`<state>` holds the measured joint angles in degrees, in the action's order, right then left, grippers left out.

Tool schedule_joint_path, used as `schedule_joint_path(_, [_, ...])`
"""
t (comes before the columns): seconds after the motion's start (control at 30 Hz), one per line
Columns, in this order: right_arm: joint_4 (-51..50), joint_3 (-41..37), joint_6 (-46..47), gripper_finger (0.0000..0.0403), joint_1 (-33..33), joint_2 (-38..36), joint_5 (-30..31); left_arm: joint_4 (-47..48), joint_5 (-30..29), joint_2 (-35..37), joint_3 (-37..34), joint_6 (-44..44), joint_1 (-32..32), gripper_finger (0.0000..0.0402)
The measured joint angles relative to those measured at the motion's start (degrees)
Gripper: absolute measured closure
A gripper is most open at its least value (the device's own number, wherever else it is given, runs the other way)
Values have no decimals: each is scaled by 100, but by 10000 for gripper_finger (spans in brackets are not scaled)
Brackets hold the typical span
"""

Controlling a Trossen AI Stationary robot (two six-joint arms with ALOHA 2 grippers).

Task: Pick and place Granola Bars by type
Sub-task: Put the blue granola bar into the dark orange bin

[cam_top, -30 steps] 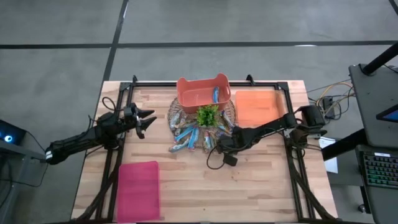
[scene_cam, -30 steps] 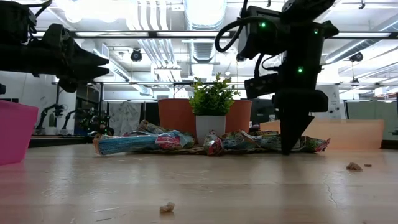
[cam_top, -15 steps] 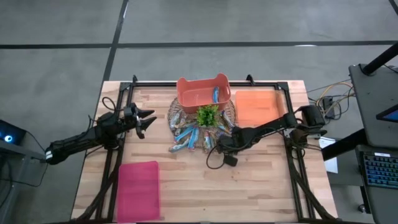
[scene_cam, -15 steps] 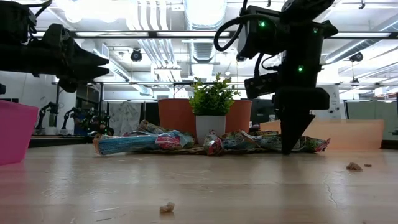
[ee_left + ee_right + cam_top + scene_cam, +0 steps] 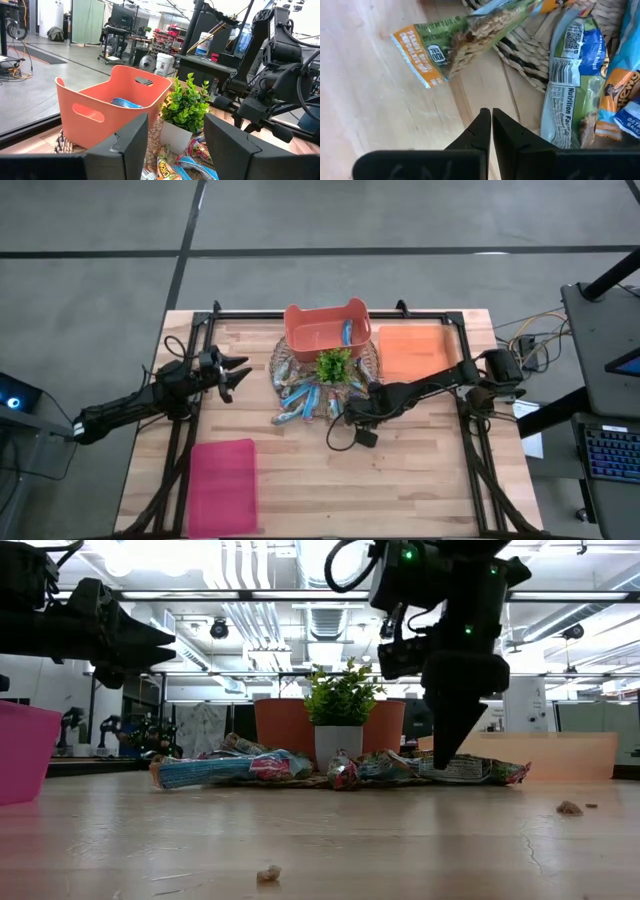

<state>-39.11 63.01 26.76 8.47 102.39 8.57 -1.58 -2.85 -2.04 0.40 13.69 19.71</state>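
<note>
From above, you see the shiny blue and tan wrapped granola bars (image 5: 300, 395) heaped on a round woven mat (image 5: 283, 358) around a small green potted plant (image 5: 334, 366). One blue bar lies inside the salmon plastic basket (image 5: 327, 330). The right gripper (image 5: 347, 414) is at the heap's edge; the left gripper (image 5: 238, 371) waits well apart, near the table's left side.

In the low view, you see the right gripper (image 5: 443, 755) pointing down beside the bars (image 5: 222, 768).

The left wrist view shows you its dark fingers (image 5: 131, 140) standing apart, holding nothing.

In the right wrist view, the fingers (image 5: 482, 126) are pressed together, empty, over bare wood beside a green-orange bar (image 5: 457, 42).
</note>
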Motion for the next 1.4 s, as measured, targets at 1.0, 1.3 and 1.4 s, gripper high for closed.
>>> schedule_joint_path(1.0, [-1340, 19, 774, 167, 2, -224, 1429, -2, 2, 1, -1, 0, 1, 228])
schedule_joint_path(1.3, [-1114, -241, 688, 145, 2, -225, 1386, -2, 2, 2, 0, 1, 1, 228])
schedule_joint_path(1.4, [-931, -241, 669, 146, 0, -215, 1254, -2, 2, 2, -1, 2, 0, 228])
